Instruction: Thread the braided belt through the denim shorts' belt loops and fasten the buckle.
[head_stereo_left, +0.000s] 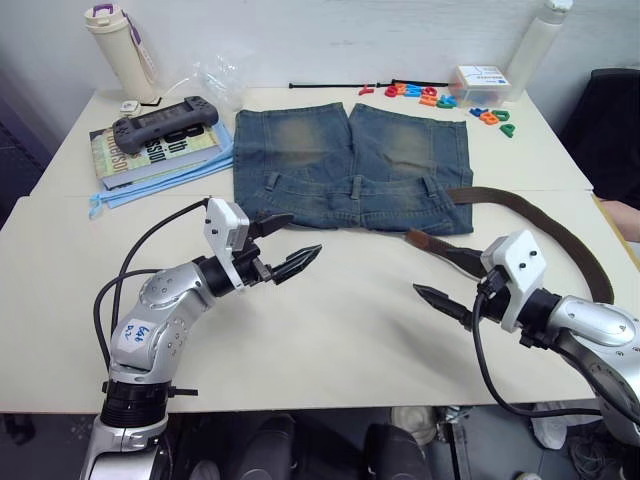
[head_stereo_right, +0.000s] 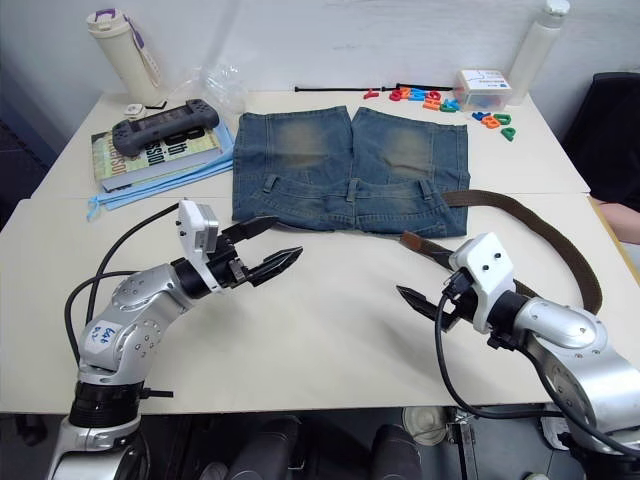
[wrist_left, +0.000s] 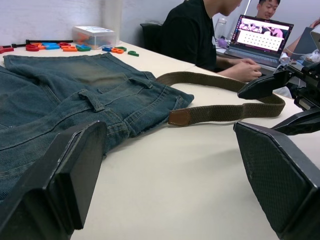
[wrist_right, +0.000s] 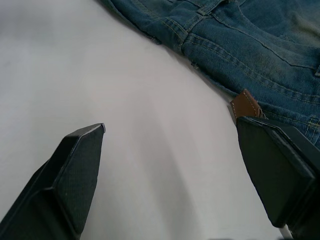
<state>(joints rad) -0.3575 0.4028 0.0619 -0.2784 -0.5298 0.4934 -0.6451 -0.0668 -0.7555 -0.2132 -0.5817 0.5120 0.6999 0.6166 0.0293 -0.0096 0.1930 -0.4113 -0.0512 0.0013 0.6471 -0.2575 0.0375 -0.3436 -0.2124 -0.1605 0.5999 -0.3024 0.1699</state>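
Grippers, left (head_stereo_left: 283, 247) and right (head_stereo_left: 440, 282), both spread and empty, flank the braided belt's tan tip (head_stereo_left: 422, 240) below the denim shorts (head_stereo_left: 350, 165).

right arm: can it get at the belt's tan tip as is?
Probably yes. The right gripper is open and empty just short of the braided belt, whose tan tip lies on the bare table beside the denim shorts; nothing lies between them.

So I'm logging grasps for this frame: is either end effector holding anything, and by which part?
Nothing is held. The left end effector and right end effector are both open above the table, the braided belt lying free.
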